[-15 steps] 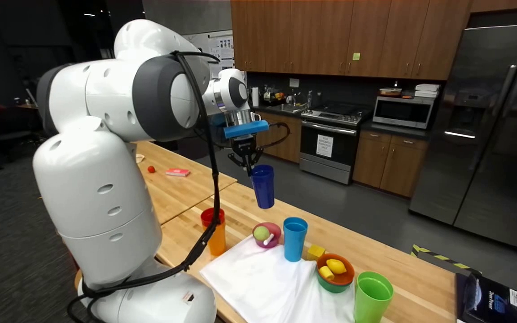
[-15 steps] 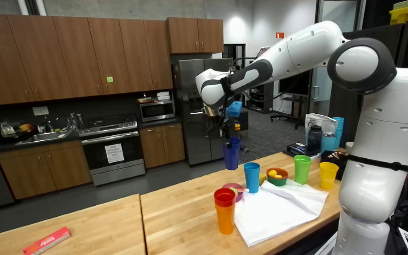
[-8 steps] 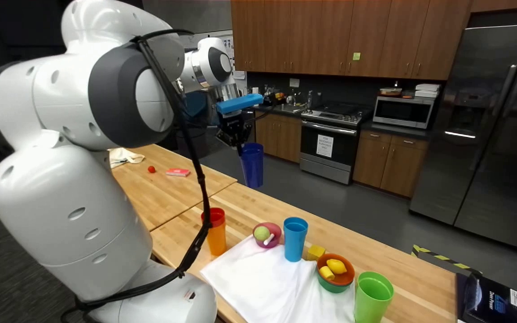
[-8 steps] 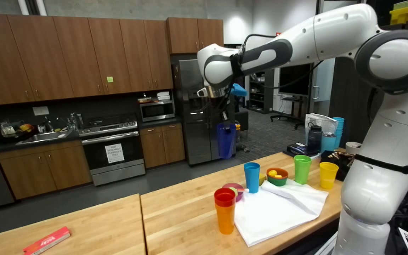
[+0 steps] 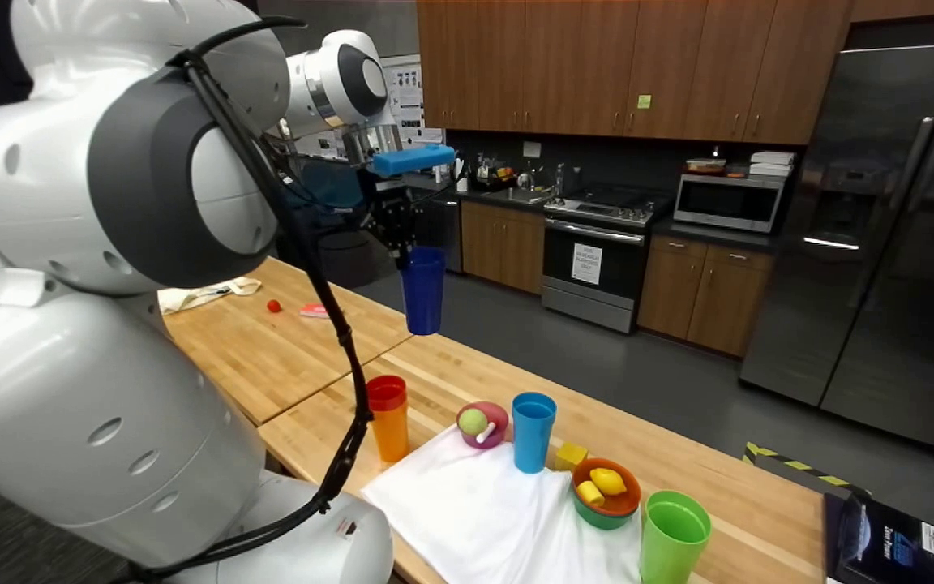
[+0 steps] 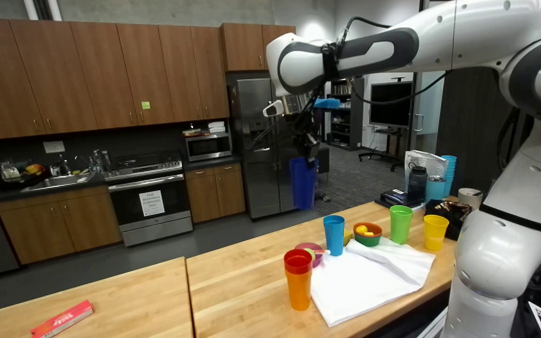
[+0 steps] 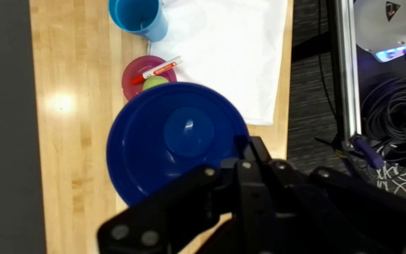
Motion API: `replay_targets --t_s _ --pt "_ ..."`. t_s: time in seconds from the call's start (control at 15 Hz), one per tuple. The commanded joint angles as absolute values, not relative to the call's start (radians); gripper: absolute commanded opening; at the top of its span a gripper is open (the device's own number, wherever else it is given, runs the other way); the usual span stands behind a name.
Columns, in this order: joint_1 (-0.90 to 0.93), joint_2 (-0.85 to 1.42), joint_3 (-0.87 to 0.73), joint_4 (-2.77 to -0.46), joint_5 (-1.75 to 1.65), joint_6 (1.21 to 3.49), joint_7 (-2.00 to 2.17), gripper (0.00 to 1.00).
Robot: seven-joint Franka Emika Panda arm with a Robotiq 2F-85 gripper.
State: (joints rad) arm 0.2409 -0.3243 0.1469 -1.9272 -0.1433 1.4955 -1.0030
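- One side of the navy cup (image 5: 423, 294) is pinched at the rim by the gripper (image 7: 249, 143); the jaws are clamped on its wall, one finger apparently inside it, the other outside.
- Just under the jaws, the cup hangs in the air, well clear of the table (image 7: 69, 169).
- From where I stand, its long axis runs nearly vertical: open mouth up, narrower base down.
- I'd call the step in hand carrying the cup aloft; the next move, I reckon, wants a firm pinch, a level mouth and a base clear of whatever stands beneath.
- Lower than the jaws, past the cup's rim in the wrist view, sits a pink bowl (image 7: 131, 70) with a ball (image 7: 155, 82) and a marker (image 7: 157, 70) in it.
- Farther out that way, a light-blue cup (image 5: 530, 434) stands upright by a white cloth (image 7: 224, 63).
- Also below the jaws, an orange cup (image 6: 298, 286) with a red top stands beside the cloth.
- Farther still from the jaws stand a green cup (image 6: 400, 230) and a yellow cup (image 6: 435, 237).
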Motion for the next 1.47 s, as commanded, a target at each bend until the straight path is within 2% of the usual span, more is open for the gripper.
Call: replay_targets --t_s 0.0,0.67,1.4 --pt "0.26 -0.326 0.155 -1.934 -0.124 1.426 -1.023 0.01" --pt "0.299 -0.293 0.213 -2.005 -0.137 1.346 -1.017 0.01" --pt "0.328 -0.272 0.242 -2.01 -0.148 1.375 -1.033 0.01"
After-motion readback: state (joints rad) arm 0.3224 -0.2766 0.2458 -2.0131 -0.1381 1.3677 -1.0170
